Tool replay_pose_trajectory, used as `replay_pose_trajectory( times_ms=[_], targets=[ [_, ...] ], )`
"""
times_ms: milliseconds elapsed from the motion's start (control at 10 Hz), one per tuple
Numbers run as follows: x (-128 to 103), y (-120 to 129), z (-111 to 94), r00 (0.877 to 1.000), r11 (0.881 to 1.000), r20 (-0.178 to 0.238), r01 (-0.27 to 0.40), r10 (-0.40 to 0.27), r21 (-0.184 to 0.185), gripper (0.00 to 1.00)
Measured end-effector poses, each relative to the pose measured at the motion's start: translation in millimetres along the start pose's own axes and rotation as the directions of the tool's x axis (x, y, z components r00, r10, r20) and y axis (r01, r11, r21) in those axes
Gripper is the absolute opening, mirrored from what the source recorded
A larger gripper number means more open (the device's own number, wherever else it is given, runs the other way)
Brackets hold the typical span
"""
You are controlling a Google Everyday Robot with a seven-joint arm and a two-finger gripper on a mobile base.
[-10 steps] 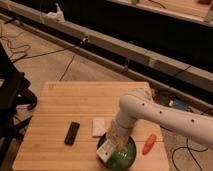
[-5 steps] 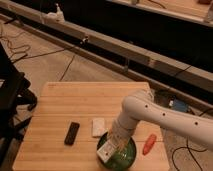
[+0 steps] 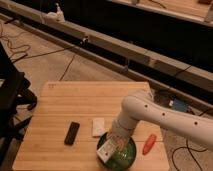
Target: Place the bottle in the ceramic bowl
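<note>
**Inspector:** Starting with the arm: the white arm (image 3: 150, 107) enters from the right edge of the frame and bends down toward the lower centre, above the wooden table (image 3: 75, 105).

**Clerk:** And the gripper?

**Inspector:** The gripper (image 3: 111, 145) sits low in the frame, directly over the middle of the ceramic bowl (image 3: 125, 156). A pale object shows at its tip, overlapping the bowl's rim; I take it for the bottle (image 3: 105, 151), though its outline is unclear. Whether the tool is clamped on it or parted I cannot tell.

**Clerk:** Position of the bowl?

**Inspector:** Bottom centre of the frame, on the table near its front edge. Dark green, glossy.

**Clerk:** Other items on the table?

**Inspector:** A black remote (image 3: 72, 133) lies left of the bowl, well apart from it. A flat white block (image 3: 98, 127) lies between remote and bowl, just beside the bowl's upper left. An orange-red object (image 3: 149, 143) lies to the right of the bowl, near the table's right edge.
</note>
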Motion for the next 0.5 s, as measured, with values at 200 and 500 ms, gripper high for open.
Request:
replay_pose_trajectory(
  times_ms=[200,500],
  targets=[
    [0.0,0.0,0.0,1.0,1.0,0.0,0.0,0.0,0.0,0.21],
    [0.3,1.5,1.1,1.0,1.0,-0.004,0.003,-0.003,-0.003,0.21]
  ],
)
